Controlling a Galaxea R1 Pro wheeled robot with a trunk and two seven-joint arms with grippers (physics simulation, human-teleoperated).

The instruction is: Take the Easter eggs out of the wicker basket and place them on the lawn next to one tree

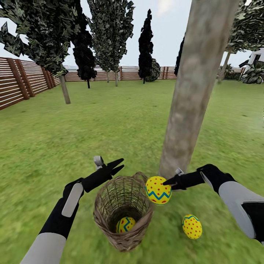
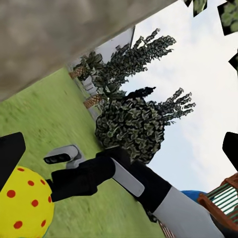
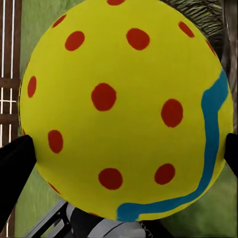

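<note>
stretching to a slatted fence [image 1: 22, 82], the lawn [image 1: 110, 121] surrounds the tree [image 1: 194, 91].

Colours showing in the garden
Easter eggs [image 1: 158, 190] showing yellow with red dots, blue-green zigzag; wicker basket [image 1: 106, 220] reading brown; tree trunk [image 1: 194, 91] mottled grey-brown; lawn [image 1: 110, 124] green.

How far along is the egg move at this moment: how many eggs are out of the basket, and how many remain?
Done: one egg lies on the lawn near the thick tree. In hand: the right gripper holds a second egg just beside the rim of the wicker basket, its fingers either side of it in the right wrist view. Left: the third egg sits at the basket's bottom. The left gripper hangs open beside the basket.
</note>
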